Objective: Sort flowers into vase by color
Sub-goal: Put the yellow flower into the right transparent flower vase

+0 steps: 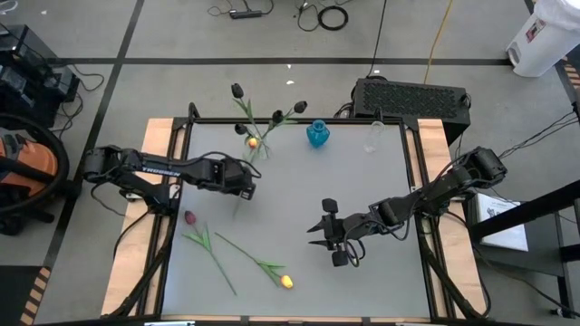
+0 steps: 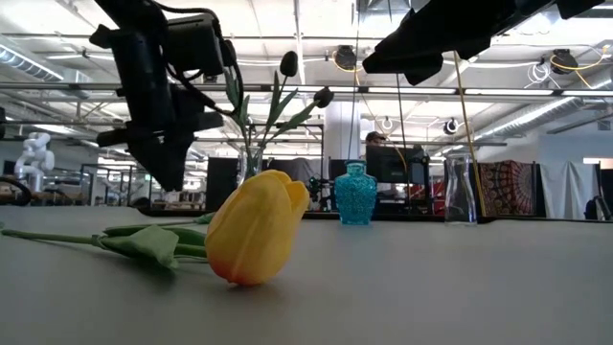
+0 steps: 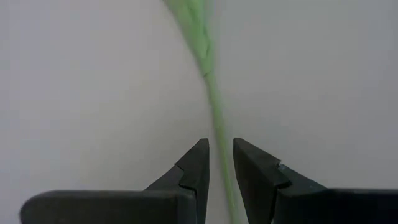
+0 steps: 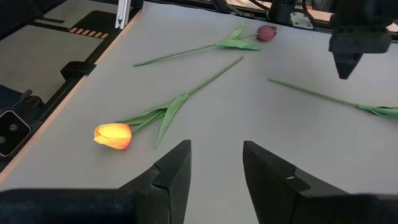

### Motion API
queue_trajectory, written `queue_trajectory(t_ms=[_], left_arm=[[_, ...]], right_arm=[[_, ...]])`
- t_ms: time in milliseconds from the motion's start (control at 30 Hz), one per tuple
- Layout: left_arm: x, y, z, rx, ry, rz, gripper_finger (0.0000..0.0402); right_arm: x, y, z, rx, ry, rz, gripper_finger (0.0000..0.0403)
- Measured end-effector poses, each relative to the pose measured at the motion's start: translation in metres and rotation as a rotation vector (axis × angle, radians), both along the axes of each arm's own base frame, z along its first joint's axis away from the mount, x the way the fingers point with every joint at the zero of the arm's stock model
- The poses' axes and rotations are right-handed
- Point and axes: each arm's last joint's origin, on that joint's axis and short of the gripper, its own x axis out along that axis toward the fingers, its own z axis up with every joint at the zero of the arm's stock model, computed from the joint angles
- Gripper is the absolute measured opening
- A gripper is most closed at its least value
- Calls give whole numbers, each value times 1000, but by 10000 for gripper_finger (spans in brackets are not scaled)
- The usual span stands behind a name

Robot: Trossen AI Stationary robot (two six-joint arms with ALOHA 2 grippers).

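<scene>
Left gripper (image 3: pixel 221 163), jaws narrow above a green stem (image 3: pixel 211 93) without visibly clamping it; close squarely before you lift; right gripper (image 4: pixel 216 163) waits open.

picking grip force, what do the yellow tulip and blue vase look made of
Yellow tulip: probably soft foam or latex, with smooth matte petals showing a dull sheen; its leaf looks like thin fabric or plastic. Blue vase: likely glass, translucent and glossy, with a pebbled texture, though clear plastic can't be ruled out.
</scene>
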Motion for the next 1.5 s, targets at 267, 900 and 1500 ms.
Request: queue_trajectory(t_ms=[267,900,1500], left_arm=[[2,1,1,33,-19,10,80],[8,-38,-5,-28,-61,6,80],[10,-34,-30,-28,104,1,80]], right_arm=[[0,0,0,0,0,0,137],[0,0,0,-10,0,6,137],[0,0,0,-16,-2,9,137]])
